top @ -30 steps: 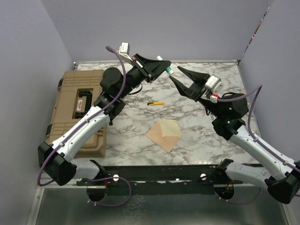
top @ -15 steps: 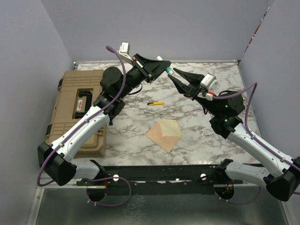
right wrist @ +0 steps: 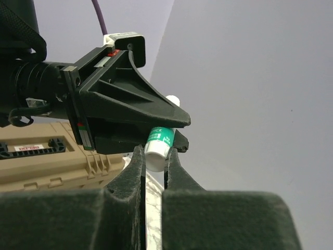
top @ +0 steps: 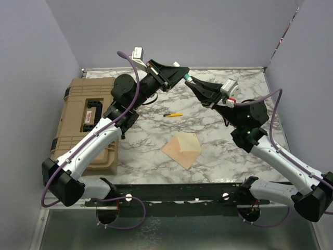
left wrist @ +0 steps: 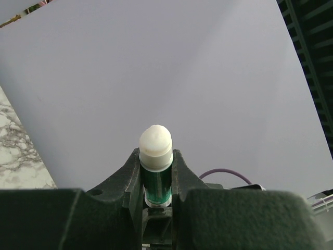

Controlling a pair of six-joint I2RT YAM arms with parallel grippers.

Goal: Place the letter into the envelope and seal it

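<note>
While, seen from above, the envelope [top: 182, 148] lies flat on the marble counter [top: 223, 156] near the front, left wrist view, left hand [left wrist: 156, 157] clamped on a green glue stick [left wrist: 156, 185], white tip out, right wrist view, right hand [right wrist: 154, 159] pinched on its other end.

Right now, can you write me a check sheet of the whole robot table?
Surface: white marble-look tabletop with grey veins, flat.
Job's things: small tan kraft paper envelope lies flat near the front middle; letter not seen on its own.
Clutter: small yellow pen-like tool behind the envelope; tan plastic hard case on the left.
Grippers: left gripper shut on green glue stick with white ends, held in the air; right gripper shut on one white end.
Cables: purple cables loop along both arms.
Surroundings: plain pale lilac walls.
</note>
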